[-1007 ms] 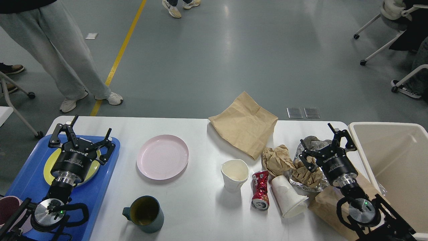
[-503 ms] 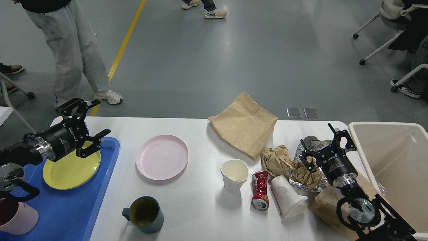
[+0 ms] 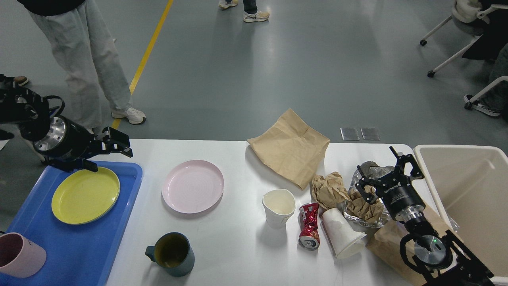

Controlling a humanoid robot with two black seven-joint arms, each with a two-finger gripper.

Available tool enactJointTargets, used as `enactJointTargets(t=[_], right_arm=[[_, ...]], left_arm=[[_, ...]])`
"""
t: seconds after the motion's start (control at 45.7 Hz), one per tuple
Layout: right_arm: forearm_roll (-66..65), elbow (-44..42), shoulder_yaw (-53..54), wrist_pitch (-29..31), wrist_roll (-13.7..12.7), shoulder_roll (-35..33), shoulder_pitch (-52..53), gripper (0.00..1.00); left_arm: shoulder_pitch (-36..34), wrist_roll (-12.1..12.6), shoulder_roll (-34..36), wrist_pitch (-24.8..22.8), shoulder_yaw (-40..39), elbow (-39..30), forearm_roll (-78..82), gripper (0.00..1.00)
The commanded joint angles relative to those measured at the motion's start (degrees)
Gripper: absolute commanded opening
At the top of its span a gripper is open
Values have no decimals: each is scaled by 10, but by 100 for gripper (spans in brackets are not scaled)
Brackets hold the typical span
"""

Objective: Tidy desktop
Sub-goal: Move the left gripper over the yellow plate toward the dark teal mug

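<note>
The white desktop [image 3: 238,242] carries dishes and litter. A pink plate [image 3: 193,186] lies left of centre, and a teal mug [image 3: 171,254] stands near the front edge. A yellow plate [image 3: 85,194] and a pink cup [image 3: 18,254] sit in the blue tray [image 3: 75,254]. An upright paper cup [image 3: 278,206], a crushed red can [image 3: 309,225] and a tipped paper cup [image 3: 341,232] cluster at centre right. My left gripper [image 3: 106,154] hangs open and empty over the tray's far edge. My right gripper [image 3: 385,167] is open above crumpled paper in silver foil.
A flat brown paper bag [image 3: 289,147] lies at the table's far edge, with a crumpled brown paper ball [image 3: 328,188] in front of it. Another brown bag [image 3: 387,240] lies under my right arm. A beige bin [image 3: 468,190] stands at the right. A person's legs [image 3: 79,59] are behind the left corner.
My left arm has swung up and to the left, off the yellow plate to the tray's far edge, uncovering the plate and the pink cup. The right arm has not moved.
</note>
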Motion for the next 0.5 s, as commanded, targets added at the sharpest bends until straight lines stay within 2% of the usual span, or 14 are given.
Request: enactJointTargets(t=[0.0, 0.131, 0.241, 0.328, 0.482], right_arm=[[0, 0, 0, 0, 0, 0, 0, 100], [0, 0, 0, 0, 0, 0, 0, 100], [0, 0, 0, 0, 0, 1, 0, 100], [0, 0, 0, 0, 0, 1, 0, 100], [0, 0, 0, 0, 0, 0, 0, 100]], left_arm=[[-62, 1, -96, -67, 41, -26, -11, 98], [-154, 1, -161, -137, 55, -106, -16, 97], [-228, -4, -222, -151, 67, -157, -20, 98], [-303, -6, -273, -145, 73, -249, -62, 97], [-366, -2, -339, -133, 115, -307, -166, 97]])
